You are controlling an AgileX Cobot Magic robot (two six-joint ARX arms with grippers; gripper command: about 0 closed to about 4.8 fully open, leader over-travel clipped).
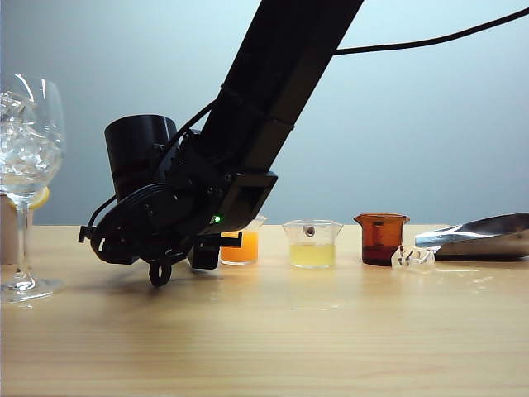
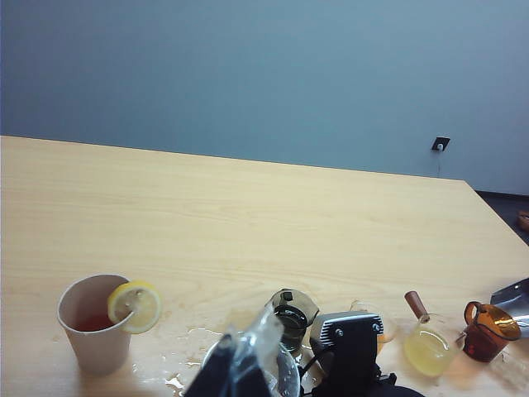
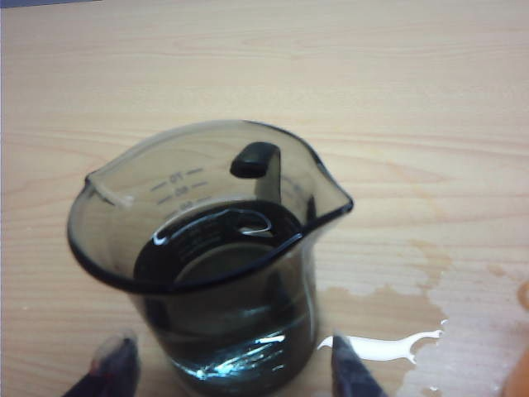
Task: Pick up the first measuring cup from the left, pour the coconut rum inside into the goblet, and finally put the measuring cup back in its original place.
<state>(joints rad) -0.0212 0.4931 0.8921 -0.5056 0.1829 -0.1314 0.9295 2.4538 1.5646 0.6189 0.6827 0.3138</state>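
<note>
While the right arm leans low over the desk (image 1: 273,331), the right gripper (image 3: 231,364) straddles the measuring cup (image 3: 211,256), one fingertip (image 3: 116,364) on each side of its base with the jaws parted wide; whether they press the wall I cannot tell. The cup stands upright on the wood, holding a shallow pool of coconut rum (image 3: 227,339), beside a spill (image 3: 388,331). It stands in a row with an orange-filled cup (image 1: 241,246), a yellow-filled cup (image 1: 312,244) and an amber cup (image 1: 381,238). The goblet (image 1: 26,165), packed with ice, stands at the desk's left edge, near a paper cup (image 2: 97,322) with a lemon slice (image 2: 137,306). The left gripper is out of view.
</note>
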